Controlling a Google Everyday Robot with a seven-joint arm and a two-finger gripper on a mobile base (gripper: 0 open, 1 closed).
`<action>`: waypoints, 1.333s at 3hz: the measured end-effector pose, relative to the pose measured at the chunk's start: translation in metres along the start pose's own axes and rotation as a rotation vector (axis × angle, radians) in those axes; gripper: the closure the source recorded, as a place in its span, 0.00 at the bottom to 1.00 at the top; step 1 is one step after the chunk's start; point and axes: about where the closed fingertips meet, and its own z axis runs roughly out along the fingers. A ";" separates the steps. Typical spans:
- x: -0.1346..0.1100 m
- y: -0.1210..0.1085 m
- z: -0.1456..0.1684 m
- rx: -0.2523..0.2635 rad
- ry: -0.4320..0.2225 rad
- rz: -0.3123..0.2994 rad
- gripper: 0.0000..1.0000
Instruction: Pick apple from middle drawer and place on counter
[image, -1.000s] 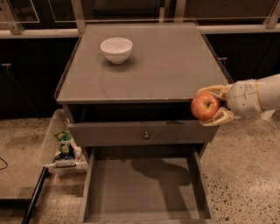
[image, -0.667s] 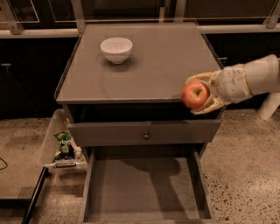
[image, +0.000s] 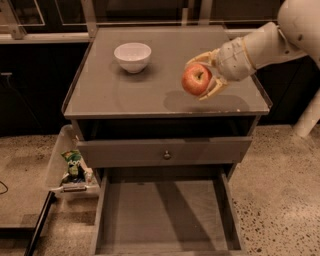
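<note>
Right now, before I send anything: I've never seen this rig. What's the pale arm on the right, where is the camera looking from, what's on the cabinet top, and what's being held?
The pale arm belongs to a one-armed mobile robot. Its two-finger gripper is shut on a red apple, held over the right part of the grey counter. The single camera looks down on the cabinet from its front. A white bowl sits at the counter's back left. Below, the middle drawer is pulled out, its floor bare.

You're in a lab-like room: speckled stone floor, dark glass cabinets; end effector holds apple above table.
</note>
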 end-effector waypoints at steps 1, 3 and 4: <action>0.019 -0.025 0.022 -0.027 -0.024 0.051 1.00; 0.082 -0.031 0.058 -0.139 0.050 0.194 1.00; 0.080 -0.033 0.055 -0.139 0.050 0.194 0.81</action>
